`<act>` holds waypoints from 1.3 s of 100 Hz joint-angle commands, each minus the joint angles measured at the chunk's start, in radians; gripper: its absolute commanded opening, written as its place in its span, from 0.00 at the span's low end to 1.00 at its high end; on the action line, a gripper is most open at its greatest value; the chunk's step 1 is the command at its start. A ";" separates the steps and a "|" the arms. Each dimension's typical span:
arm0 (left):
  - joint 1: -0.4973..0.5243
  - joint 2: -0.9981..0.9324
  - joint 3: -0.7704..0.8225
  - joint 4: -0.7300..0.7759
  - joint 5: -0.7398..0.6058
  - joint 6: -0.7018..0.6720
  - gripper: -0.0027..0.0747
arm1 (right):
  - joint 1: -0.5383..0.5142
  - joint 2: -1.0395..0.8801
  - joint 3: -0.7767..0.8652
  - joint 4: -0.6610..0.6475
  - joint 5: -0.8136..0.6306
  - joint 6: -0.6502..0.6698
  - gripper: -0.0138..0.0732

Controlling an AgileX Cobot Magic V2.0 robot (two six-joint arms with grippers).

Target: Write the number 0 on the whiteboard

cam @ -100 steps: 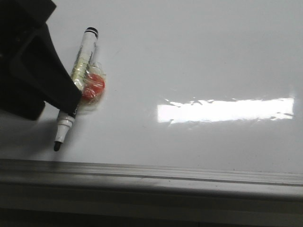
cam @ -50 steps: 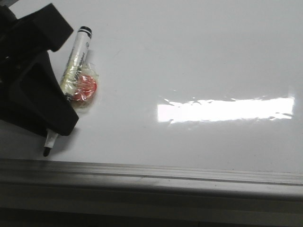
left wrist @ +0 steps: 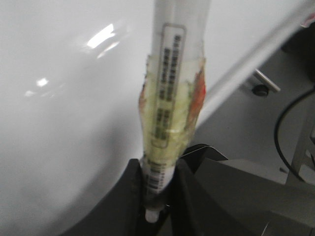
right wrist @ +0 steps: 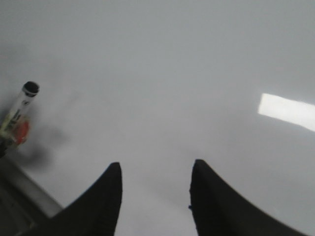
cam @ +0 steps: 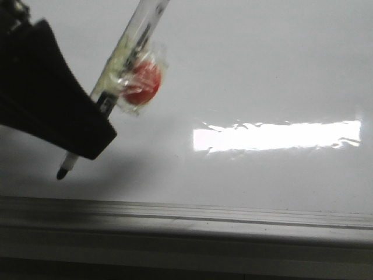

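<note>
Left gripper [cam: 87,149] has tilted the marker [cam: 125,55] upright

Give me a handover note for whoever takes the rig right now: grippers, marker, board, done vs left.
Left gripper: shut on the marker, tilted, uncapped tip pointing down near the whiteboard's grey rail; cannot tell whether the tip touches.
Right gripper: open, empty, above bare board.
Red disc is taped to the marker barrel.
Done: marker picked up.
Left: no stroke visible; the whole 0 remains to be written.

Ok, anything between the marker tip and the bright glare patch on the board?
Nothing: in the front view, bare whiteboard runs from the marker tip to the glare. No ink yet.
</note>
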State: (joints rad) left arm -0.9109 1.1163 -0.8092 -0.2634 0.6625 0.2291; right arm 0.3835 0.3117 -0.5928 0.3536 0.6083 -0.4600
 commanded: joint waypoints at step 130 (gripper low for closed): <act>-0.328 -0.037 -0.144 0.446 0.023 0.127 0.01 | 0.487 0.725 -0.327 0.354 0.004 -0.414 0.62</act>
State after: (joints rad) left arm -1.2317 1.0999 -0.9146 0.1769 0.7590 0.3593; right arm 0.8674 1.0416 -0.8846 0.6715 0.6733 -0.8575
